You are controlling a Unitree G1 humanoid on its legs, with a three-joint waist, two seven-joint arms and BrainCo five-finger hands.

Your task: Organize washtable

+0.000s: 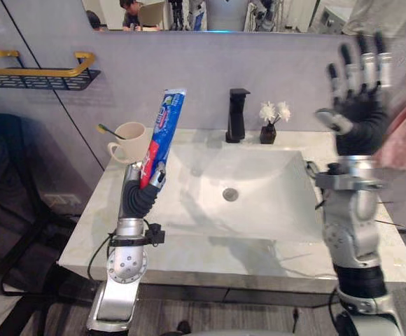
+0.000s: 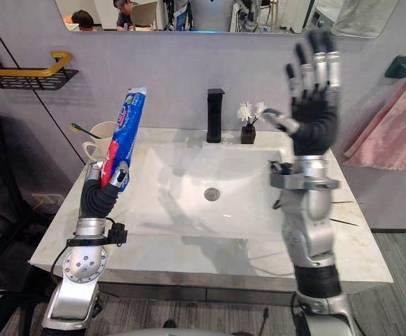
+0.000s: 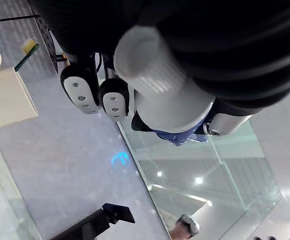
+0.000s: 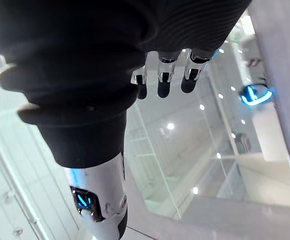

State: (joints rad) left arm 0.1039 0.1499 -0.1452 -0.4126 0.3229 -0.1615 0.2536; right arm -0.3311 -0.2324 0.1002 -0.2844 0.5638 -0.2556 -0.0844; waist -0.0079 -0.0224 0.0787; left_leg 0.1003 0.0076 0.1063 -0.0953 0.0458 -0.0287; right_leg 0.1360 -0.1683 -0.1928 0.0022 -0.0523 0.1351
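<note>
Quick count from where I'm standing: one toothpaste tube (image 1: pixel 162 133), one cup (image 1: pixel 128 145) with one toothbrush (image 1: pixel 110 132) in it, one black faucet (image 1: pixel 236 115), one little vase of white flowers (image 1: pixel 268 133), one sink (image 1: pixel 273 189).

The tube is in my left hand (image 1: pixel 140 196). My fingers are curled tight round its lower end and it stands nearly upright, leaning a bit toward the faucet. From the head views the cap end is buried in my grip. The wrist view shows the white ribbed cap (image 3: pixel 150 70) poking out below my palm.

The cup sits on the tabletop (image 1: pixel 94 227) just beyond that hand. Only the lower part of the brush's handle is hidden inside it, so the rest sticks out with the bristle end.

My right hand (image 1: pixel 360 115) is raised high with fingers straight and spread, nothing in it and touching nothing. The sink lies between my two hands, with the faucet and vase past it. Just beyond my right hand, a pink towel (image 2: pixel 392 140) is cut off at the edge.
</note>
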